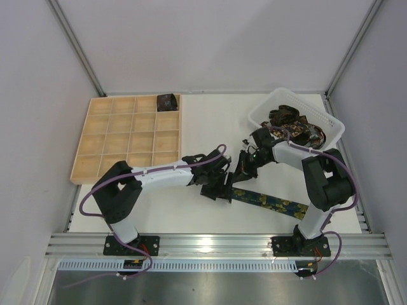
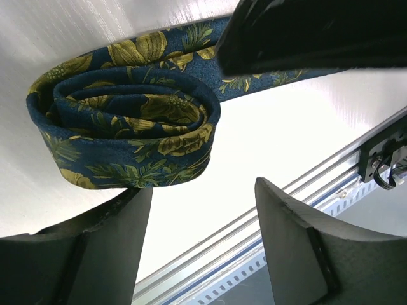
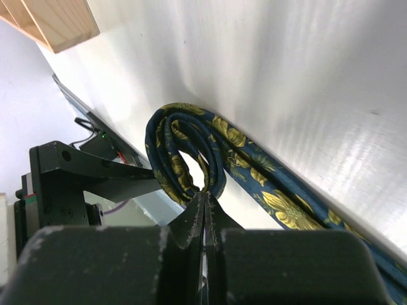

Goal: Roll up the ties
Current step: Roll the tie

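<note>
Navy tie half-rolled; coil sits just ahead of L gripper, jaws wide, empty. R gripper jaws shut at coil rim, grip unclear; tail runs robot's right

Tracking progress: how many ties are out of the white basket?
2. One dark rolled tie sits in the wooden tray's far right corner cell; one navy floral tie lies on the table, partly rolled. A tangle of ties lies in the basket; others may be hidden there.

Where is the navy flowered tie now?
In the top view the navy tie lies near the front, right of centre, its rolled end between the left end effector and right end effector.
</note>
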You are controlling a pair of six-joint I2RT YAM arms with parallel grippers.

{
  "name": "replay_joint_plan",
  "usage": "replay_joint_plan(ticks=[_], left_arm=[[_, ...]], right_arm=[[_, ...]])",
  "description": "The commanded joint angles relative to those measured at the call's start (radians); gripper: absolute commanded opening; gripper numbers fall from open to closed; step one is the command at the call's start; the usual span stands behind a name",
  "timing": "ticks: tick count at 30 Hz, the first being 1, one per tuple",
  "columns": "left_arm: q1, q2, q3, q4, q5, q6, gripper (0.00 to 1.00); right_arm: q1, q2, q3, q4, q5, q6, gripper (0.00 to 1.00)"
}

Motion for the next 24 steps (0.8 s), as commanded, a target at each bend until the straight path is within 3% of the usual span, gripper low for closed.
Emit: replay_joint_plan(ticks=[1,7,15,19,24], left_arm=[[0.011,-0.071,0.014,-0.007,0.011,0.026,0.71],[0.041,-0.181,-0.018,-0.032,0.022,0.034,0.72],[0.195,-0.386,-0.091,-0.069,0.074,0.026,0.73],[0.293,-0.397,-0.131,-0.049,0.156,0.055,0.71],[0.331,-0.311,-0.134,0.022,0.285,0.092,0.72]], right_arm=[[-0.017,-0.061,0.056,-0.058,0.029,-0.040,0.03],[-0.011,-0.092,0.066,-0.081,0.012,-0.041,0.08],[0.102,-0.138,0.057,-0.054,-0.005,0.034,0.09],[0.158,-0.129,0.031,-0.018,0.028,0.062,0.07],[0.161,-0.098,0.007,0.014,0.081,0.046,0.05]])
